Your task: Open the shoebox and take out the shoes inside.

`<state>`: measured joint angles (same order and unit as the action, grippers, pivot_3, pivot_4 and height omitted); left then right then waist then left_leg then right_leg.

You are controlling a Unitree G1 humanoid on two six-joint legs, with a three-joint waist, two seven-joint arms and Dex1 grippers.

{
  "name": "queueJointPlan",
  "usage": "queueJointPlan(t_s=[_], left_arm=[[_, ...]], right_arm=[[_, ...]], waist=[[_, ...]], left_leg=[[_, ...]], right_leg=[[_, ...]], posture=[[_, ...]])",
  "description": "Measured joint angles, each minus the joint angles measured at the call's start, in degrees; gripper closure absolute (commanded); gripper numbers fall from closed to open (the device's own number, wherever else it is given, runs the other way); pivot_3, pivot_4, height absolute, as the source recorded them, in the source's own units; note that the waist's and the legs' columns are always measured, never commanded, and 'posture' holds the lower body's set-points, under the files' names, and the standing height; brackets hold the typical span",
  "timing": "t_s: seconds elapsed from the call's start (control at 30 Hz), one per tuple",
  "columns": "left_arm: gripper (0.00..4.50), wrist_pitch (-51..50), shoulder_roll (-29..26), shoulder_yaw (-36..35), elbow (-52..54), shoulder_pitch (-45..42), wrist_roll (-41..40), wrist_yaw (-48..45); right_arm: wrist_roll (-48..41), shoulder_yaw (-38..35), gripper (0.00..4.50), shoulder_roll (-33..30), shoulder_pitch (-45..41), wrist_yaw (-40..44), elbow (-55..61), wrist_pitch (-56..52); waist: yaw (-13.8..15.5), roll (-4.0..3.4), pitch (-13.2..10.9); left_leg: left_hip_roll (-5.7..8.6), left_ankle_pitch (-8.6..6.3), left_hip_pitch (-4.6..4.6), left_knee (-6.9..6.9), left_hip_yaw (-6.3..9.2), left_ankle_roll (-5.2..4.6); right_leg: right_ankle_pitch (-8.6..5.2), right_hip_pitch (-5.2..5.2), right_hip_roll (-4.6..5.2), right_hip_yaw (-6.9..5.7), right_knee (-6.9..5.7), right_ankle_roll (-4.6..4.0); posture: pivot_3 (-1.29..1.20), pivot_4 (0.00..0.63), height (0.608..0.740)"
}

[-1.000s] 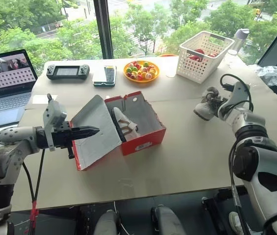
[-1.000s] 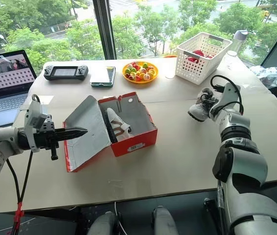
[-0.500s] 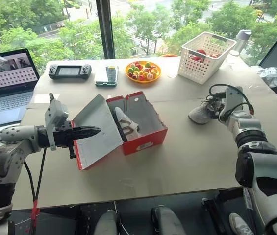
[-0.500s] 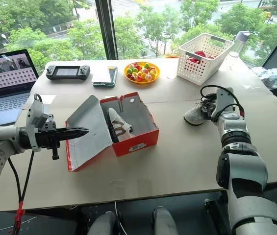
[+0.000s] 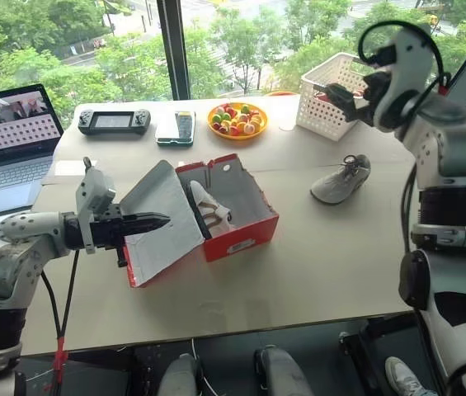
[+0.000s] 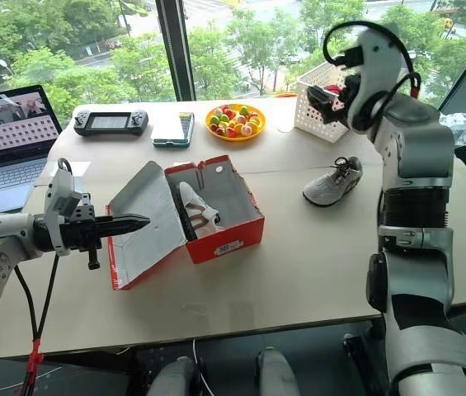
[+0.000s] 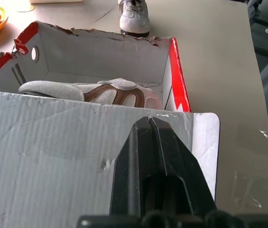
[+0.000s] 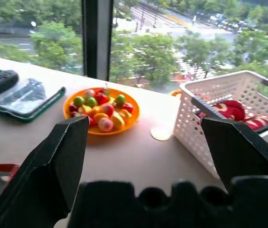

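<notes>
One sneaker out, one left in the open shoebox

The left gripper (image 5: 154,221), fingers closed together, props the shoebox (image 5: 241,221) lid open; should it slip, the lid could fall onto the sneaker inside (image 5: 210,208). The other sneaker (image 5: 341,180) lies on the table (image 5: 315,264), and the right gripper (image 5: 331,91) hangs empty, jaws wide, high near the white lattice basket (image 5: 344,92), which a careless swing might clip.

beige table (image 5: 323,247) with red shoebox (image 5: 245,231), grey shoe (image 5: 341,180), basket (image 5: 344,91), fruit plate (image 5: 237,119), laptop (image 5: 10,140)
</notes>
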<state>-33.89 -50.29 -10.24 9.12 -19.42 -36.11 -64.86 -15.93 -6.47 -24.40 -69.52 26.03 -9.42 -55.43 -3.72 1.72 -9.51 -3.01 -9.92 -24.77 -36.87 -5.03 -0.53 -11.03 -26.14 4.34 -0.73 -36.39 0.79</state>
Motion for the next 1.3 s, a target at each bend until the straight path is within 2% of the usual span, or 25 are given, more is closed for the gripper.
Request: queueJointPlan(t_s=[0.13, 0.27, 0.4, 0.87, 1.13, 1.23, 1.3], left_arm=[[4.5, 0.0, 0.1, 0.1, 0.0, -0.1, 0.0, 0.1], [4.5, 0.0, 0.3, 0.1, 0.0, -0.1, 0.0, 0.1], [4.5, 0.0, 0.3, 0.1, 0.0, -0.1, 0.0, 0.0], [4.5, 2.9, 2.6, -2.4, 2.7, 4.2, -1.2, 0.7], [4.5, 2.9, 2.9, -2.4, 3.9, 4.8, -1.8, 1.6], [4.5, 3.1, 3.6, -2.2, 3.9, 4.8, -1.7, 2.3], [4.5, 3.5, 3.9, -2.1, 3.9, 4.8, -1.3, 2.8]], right_arm=[[-7.8, 1.2, 0.04, 12.3, 0.0, -1.3, 5.0, -16.9], [-9.6, 1.3, 0.04, 13.0, 0.5, -1.8, 3.8, -24.1], [-9.9, 2.0, 0.04, 12.4, 1.8, -1.4, 1.7, -27.1], [-7.7, 15.7, 0.04, 11.0, 5.4, 6.7, -12.9, -20.5], [-6.8, 16.9, 0.04, 13.0, 6.0, 10.4, -19.9, -16.5], [-6.9, 15.1, 0.74, 14.6, 5.1, 11.7, -25.8, -14.1], [-6.9, 14.2, 1.39, 15.1, 4.3, 12.8, -29.4, -12.2]], waist=[[0.8, 0.01, 0.0], [2.7, 0.01, 0.0], [2.9, 0.03, 0.0], [1.5, 0.03, 0.0], [1.3, 0.08, 0.1], [1.2, 0.09, 0.1], [1.1, 0.11, 0.1]], left_leg=[[0.03, 0.0, -0.04, -0.06, -0.03, 0.0], [0.09, 0.02, -0.39, -0.16, -0.13, 0.0], [0.12, 0.02, -0.44, -0.16, -0.15, -0.01], [0.11, 0.02, -0.43, -0.16, -0.1, -0.01], [0.1, 0.02, -0.37, -0.16, -0.09, -0.01], [0.08, 0.02, -0.29, -0.16, -0.1, -0.01], [0.06, 0.02, -0.06, -0.16, -0.1, -0.01]], right_leg=[[0.08, -0.02, 0.04, -0.03, -0.06, -0.16], [0.1, -0.05, 0.08, -0.23, 0.2, -0.16], [0.12, -0.05, 0.08, -0.18, 0.28, -0.13], [0.12, -0.05, 0.03, -0.16, 0.22, -0.11], [0.11, 0.0, 0.02, -0.16, 0.21, -0.11], [0.11, 0.04, -0.01, -0.15, 0.18, -0.11], [0.1, 0.21, -0.04, -0.13, 0.16, -0.09]], posture=[[0.0, 0.15, 0.733], [0.0, 0.15, 0.733], [0.0, 0.15, 0.733], [0.0, 0.15, 0.733], [0.0, 0.15, 0.733], [0.0, 0.15, 0.733], [0.0, 0.15, 0.733]])
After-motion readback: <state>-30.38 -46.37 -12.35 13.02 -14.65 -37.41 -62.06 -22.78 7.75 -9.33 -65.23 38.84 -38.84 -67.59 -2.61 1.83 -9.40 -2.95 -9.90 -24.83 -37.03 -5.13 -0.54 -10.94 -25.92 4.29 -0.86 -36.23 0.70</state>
